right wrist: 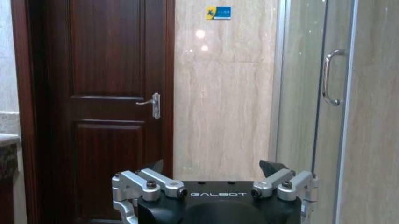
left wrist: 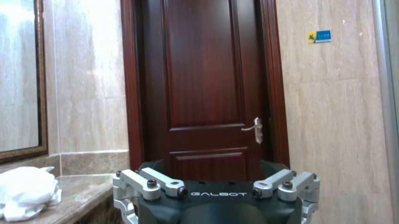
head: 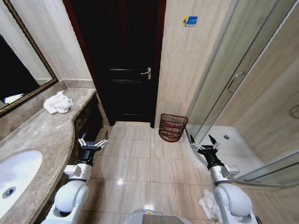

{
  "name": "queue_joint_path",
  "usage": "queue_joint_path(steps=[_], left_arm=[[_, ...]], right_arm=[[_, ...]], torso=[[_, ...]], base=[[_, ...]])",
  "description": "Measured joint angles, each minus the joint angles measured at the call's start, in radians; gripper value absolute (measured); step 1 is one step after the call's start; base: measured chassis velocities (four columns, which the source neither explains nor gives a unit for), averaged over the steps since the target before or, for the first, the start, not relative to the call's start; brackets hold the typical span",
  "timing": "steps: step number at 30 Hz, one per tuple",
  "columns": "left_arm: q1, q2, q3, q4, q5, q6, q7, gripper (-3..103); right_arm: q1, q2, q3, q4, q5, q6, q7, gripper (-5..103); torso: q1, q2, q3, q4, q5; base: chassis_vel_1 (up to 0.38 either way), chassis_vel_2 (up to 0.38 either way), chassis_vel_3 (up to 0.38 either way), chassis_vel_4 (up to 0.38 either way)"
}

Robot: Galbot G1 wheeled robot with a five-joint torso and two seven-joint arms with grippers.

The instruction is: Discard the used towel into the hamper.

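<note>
Tiled floor (head: 135,158) lies bare between both arms, except for a white cloth beside the right arm, and on to the door (head: 121,60) at 12 o'clock. Counter (head: 42,135) runs along the 9 to 10 o'clock side; its edge is just beside the left gripper (head: 92,138), jaws spread. Towel (head: 58,102) sits on the counter at 10 o'clock, with open space above it. Hamper (head: 173,127) stands on the floor at 1 o'clock against the wall, mouth unobstructed. Shower glass (head: 224,79) and its curb close off 2 to 3 o'clock, near the right gripper (head: 203,140), jaws spread.
</note>
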Motion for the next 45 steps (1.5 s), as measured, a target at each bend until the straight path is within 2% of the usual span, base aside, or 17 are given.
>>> queue_joint_path(steps=[28, 45], left_arm=[[0.004, -0.003, 0.000, 0.010, 0.008, 0.001, 0.000, 100], [0.015, -0.017, 0.000, 0.009, 0.031, -0.008, 0.001, 100]], right_arm=[[-0.006, 0.002, 0.000, -0.013, 0.001, 0.019, -0.014, 100], [-0.003, -0.007, 0.006, -0.035, 0.015, 0.035, -0.019, 100]], torso=[[0.000, 0.000, 0.000, 0.0000, 0.0001], [0.000, 0.000, 0.000, 0.0001, 0.0000]], base=[[-0.089, 0.120, 0.122, -0.085], [0.001, 0.197, 0.197, -0.001]])
